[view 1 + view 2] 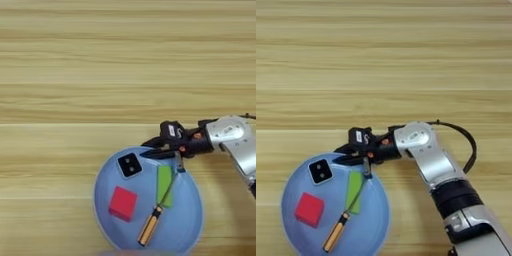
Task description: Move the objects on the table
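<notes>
Reaching in from the right, the gripper (351,152) is gripping the upper rim of the plate (192,225), at the lower middle of the frame in the left eye view and lower left in the right eye view. Its two black fingers (152,144) are pointing left and lying close together, pinching the rim. Just below the gripper, the tip of the tool (159,210) is sitting right under the wrist, its thin dark blade running down and left to a light wooden handle near the plate's lower edge. The blade is crossing a green piece (354,192) lying flat on the plate. Left of the tool, the cube (123,203) is resting on the plate, apart from the blade. Above the cube, a small black block (320,171) with white edging is sitting near the plate's upper left rim, just beside the fingertips. Behind the gripper, the silver arm (428,157) is angling down toward the lower right corner, with a black cable looping beside it. All around, the table (100,75) is filling the frame.
</notes>
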`<state>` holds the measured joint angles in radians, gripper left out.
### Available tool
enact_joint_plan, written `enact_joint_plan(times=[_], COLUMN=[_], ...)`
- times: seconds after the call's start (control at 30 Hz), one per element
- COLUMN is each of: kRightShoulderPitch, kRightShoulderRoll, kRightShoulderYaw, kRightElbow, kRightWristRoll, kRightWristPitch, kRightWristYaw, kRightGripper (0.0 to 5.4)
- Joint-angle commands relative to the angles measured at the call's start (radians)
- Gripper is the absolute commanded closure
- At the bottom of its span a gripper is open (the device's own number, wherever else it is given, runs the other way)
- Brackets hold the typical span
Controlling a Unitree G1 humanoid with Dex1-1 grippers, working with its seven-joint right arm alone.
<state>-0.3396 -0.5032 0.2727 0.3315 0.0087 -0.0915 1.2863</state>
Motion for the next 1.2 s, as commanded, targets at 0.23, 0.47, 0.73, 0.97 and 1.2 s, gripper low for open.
enact_joint_plan(times=[0.23,0.47,0.73,0.97,1.2], kRightShoulderPitch=[-0.119,-0.166,-0.218,-0.255,-0.298], kRightShoulderRoll=[0.023,0.051,0.083,0.100,0.112], kRightShoulderYaw=[-0.051,-0.072,-0.105,-0.129,-0.149], kRightElbow=[0.033,0.085,0.145,0.198,0.264], kRightWristRoll=[0.002,-0.001,0.002,-0.004,-0.009], kRightWristPitch=[0.054,0.102,0.140,0.154,0.158], kRightWristYaw=[-0.120,-0.183,-0.250,-0.303,-0.363], kRightGripper=[4.90,4.93,5.00,5.01,5.03])
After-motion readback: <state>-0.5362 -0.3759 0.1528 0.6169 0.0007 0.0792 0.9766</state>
